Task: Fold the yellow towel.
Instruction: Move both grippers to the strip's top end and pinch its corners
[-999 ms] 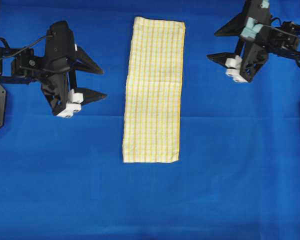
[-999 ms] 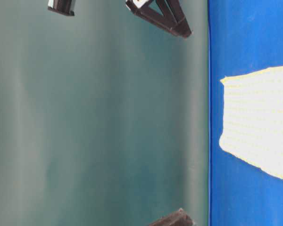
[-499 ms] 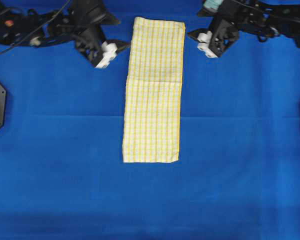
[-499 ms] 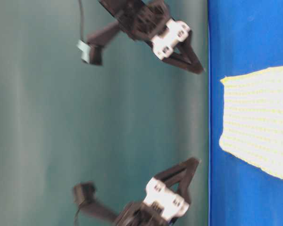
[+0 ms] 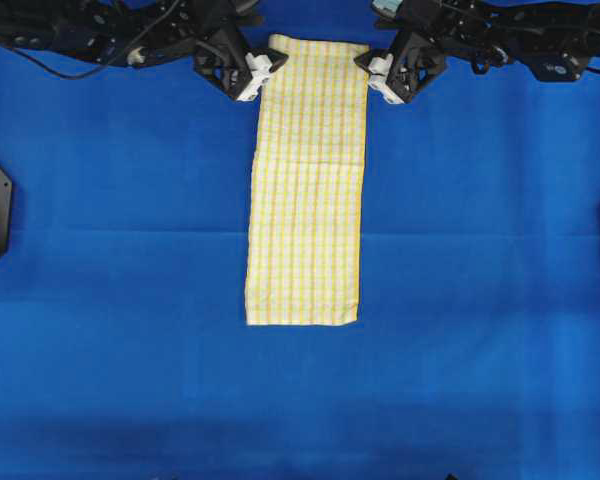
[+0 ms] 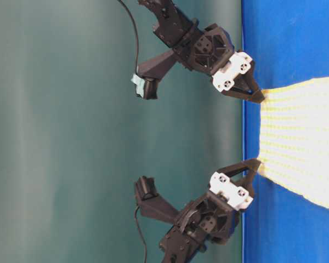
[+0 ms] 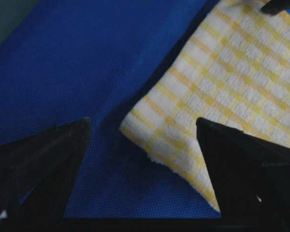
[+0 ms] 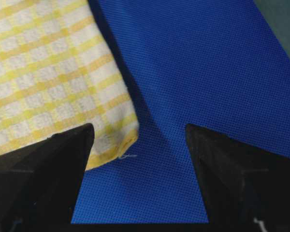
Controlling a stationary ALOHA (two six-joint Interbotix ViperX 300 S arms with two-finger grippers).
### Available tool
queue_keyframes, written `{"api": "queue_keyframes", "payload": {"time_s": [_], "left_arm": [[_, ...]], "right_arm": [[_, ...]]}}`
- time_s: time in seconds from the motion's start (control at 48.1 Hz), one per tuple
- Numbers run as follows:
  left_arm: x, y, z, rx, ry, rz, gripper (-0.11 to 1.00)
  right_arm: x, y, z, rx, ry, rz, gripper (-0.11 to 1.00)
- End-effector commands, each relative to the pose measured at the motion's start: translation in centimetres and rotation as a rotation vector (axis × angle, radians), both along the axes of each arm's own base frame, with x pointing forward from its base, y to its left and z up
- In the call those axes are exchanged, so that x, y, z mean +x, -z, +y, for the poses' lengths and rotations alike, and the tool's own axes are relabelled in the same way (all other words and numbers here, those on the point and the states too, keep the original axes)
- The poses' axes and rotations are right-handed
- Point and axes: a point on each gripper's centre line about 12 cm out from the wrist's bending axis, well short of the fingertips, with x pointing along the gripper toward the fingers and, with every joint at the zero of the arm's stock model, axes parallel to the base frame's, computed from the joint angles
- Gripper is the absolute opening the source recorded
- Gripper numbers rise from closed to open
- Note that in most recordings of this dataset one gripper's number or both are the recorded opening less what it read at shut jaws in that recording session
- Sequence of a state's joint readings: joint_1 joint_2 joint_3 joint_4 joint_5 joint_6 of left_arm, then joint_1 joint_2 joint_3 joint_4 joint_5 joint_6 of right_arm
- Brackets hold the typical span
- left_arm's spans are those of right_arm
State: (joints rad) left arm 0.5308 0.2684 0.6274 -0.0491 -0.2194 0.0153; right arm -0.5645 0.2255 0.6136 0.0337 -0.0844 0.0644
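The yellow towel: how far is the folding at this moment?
Done: the yellow towel already lies as a long narrow strip on the blue cloth. In hand: the left claw and right claw, both open, straddle its two far corners. Left: gripping them and folding the towel.

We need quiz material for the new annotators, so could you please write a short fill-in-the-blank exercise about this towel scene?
1. The yellow towel lies flat on a cloth coloured ____.
2. The left gripper and right gripper each sit at a ____ of the towel's far end.
3. The jaws of both grippers are ____.
4. In the overhead view, the towel's long side runs from top to ____.

Missing words: blue; corner; open; bottom
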Motion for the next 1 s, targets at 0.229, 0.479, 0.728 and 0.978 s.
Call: {"api": "queue_keyframes", "payload": {"time_s": [0.229, 0.479, 0.728, 0.978], "left_arm": [[0.5, -0.4, 0.3, 0.004, -0.01, -0.03, 0.85], [1.0, 0.3, -0.4, 0.003, 0.01, -0.025, 0.3], [1.6, 1.1, -1.1, 0.003, 0.035, -0.016, 0.03], [1.2, 0.7, -0.1, 0.012, 0.014, -0.021, 0.03]], "right_arm": [[1.0, -0.1, -0.5, -0.002, 0.014, -0.031, 0.76], [1.4, 1.0, 0.4, 0.012, -0.006, -0.014, 0.52], [1.5, 1.0, 0.7, 0.008, -0.018, -0.01, 0.05], [1.6, 0.7, 0.2, -0.004, -0.015, -0.017, 0.05]]}}
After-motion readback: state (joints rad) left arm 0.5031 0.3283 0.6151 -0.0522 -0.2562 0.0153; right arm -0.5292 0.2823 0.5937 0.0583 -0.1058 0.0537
